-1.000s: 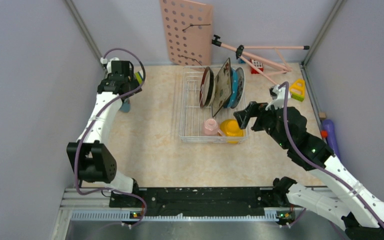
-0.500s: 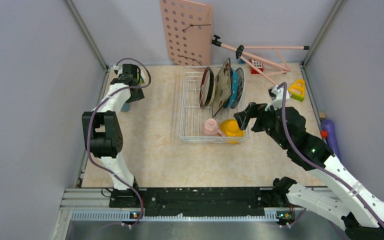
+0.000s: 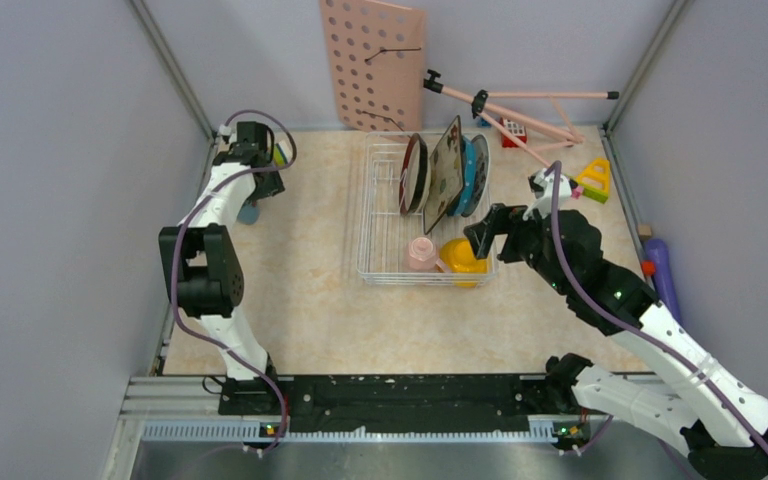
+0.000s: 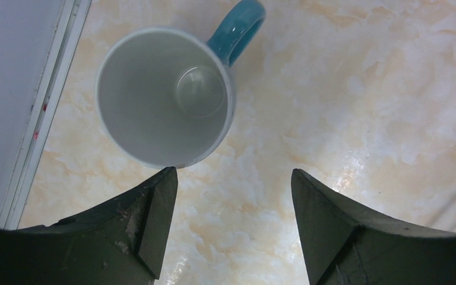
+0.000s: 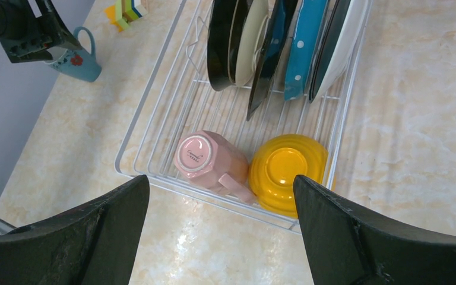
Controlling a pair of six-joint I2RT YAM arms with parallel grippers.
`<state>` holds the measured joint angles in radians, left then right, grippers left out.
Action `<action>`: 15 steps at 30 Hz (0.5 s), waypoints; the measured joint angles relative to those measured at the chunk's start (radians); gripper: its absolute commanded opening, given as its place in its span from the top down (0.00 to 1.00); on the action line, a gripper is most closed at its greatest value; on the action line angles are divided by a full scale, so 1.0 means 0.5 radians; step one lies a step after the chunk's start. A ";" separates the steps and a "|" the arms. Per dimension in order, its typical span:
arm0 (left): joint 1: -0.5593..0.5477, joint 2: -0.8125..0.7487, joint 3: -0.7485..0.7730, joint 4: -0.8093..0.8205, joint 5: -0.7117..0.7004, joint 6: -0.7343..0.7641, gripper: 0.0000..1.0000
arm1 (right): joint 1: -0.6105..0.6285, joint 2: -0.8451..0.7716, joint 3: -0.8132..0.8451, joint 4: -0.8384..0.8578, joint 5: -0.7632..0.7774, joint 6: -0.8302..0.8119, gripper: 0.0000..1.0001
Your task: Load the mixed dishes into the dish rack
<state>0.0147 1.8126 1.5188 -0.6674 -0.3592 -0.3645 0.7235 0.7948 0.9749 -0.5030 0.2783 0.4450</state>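
1. Since every other dish is already stowed, the dish rack (image 3: 378, 235) is seen below and ahead of the right gripper (image 5: 221, 181), whose jaws are spread with nothing between them.
2. At the rack's end farthest from those jaws, four plates are stood on edge between the dividers: the brown-rimmed cream plate (image 5: 246, 41), the square black-rimmed plate (image 5: 267, 59), the teal dotted plate (image 5: 309, 41) and the white plate (image 5: 344, 35).
3. Just beyond the right-hand fingertip, the yellow bowl (image 5: 286, 169) is laid apparently mouth-down. It touches the pink mug (image 5: 199, 153), which is turned base-up opposite the gap.
4. The teal mug (image 4: 165, 98) is left outside the rack, upright on the table. It is found ahead of the left gripper (image 4: 233, 178), offset toward the left-hand finger, its handle pointed away and rightward. These jaws are also spread and empty.
5. The mug is judged rigid, glazed, slippery and breakable, yet fairly light. A pinch over the rim wall, away from the handle, is favoured.
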 measured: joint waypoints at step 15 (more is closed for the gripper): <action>0.043 0.168 0.212 0.052 -0.068 0.050 0.30 | 0.000 0.073 0.186 -0.006 -0.020 -0.030 0.11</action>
<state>0.0364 1.8965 1.6249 -0.6415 -0.3931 -0.3393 0.7235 0.8314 1.0679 -0.5060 0.2684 0.4301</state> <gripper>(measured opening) 0.743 0.890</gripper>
